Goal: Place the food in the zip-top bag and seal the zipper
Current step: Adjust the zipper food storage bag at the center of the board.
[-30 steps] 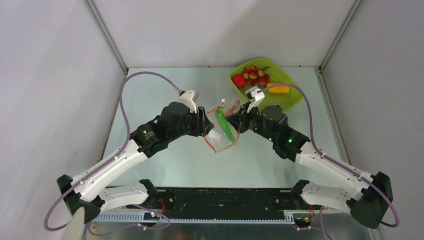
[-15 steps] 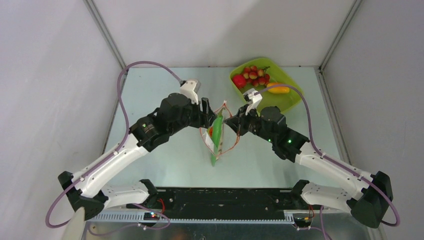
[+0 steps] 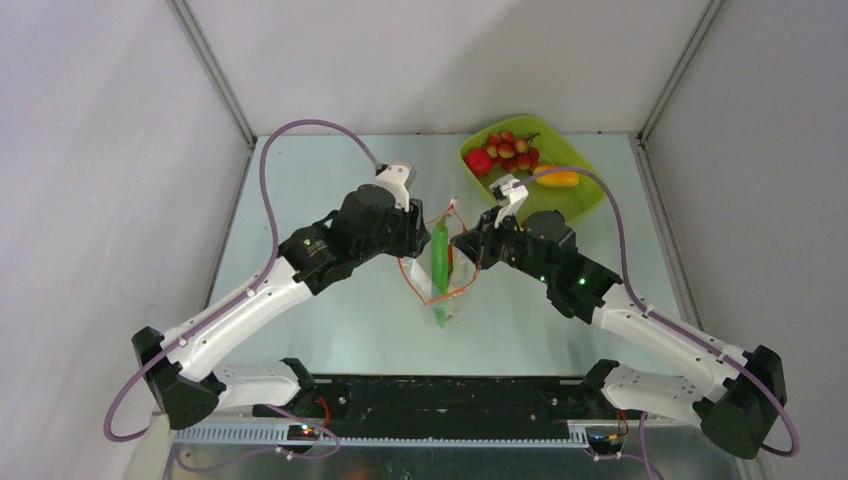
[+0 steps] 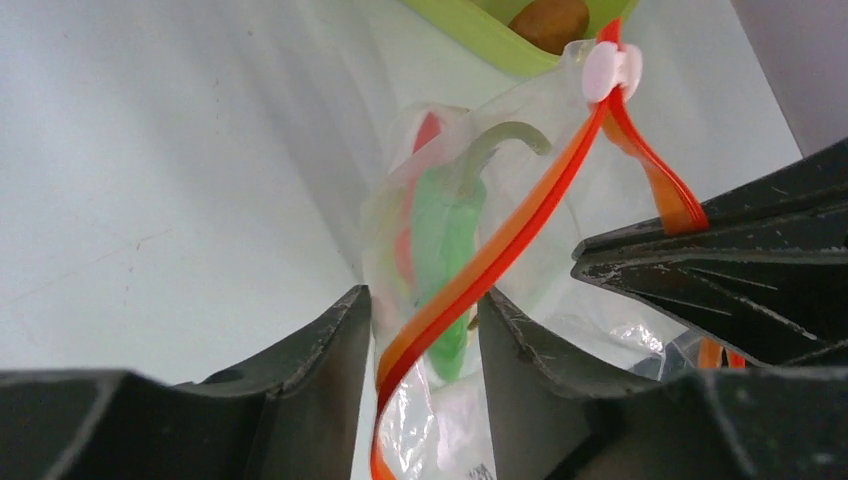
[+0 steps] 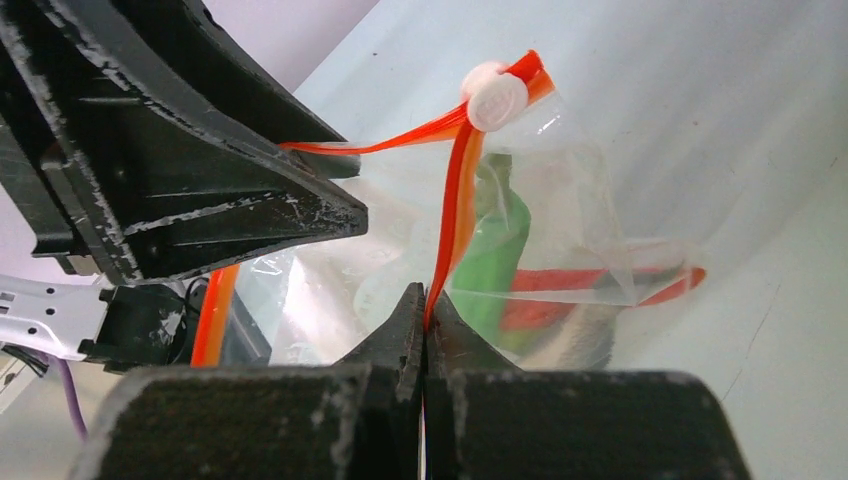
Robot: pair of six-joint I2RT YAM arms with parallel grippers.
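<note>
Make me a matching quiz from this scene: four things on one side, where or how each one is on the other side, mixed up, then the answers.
Things:
1. green chili pepper
2. grapes
3. slider tab
4. right gripper

Place, colour or state:
A. shut on the orange strip
B. in the green tray
C. white
D. inside the clear bag

Pairs: 1-D, 2-B, 3-C, 4-A

Pale table bears the green tray, perhaps the bag tip.
</note>
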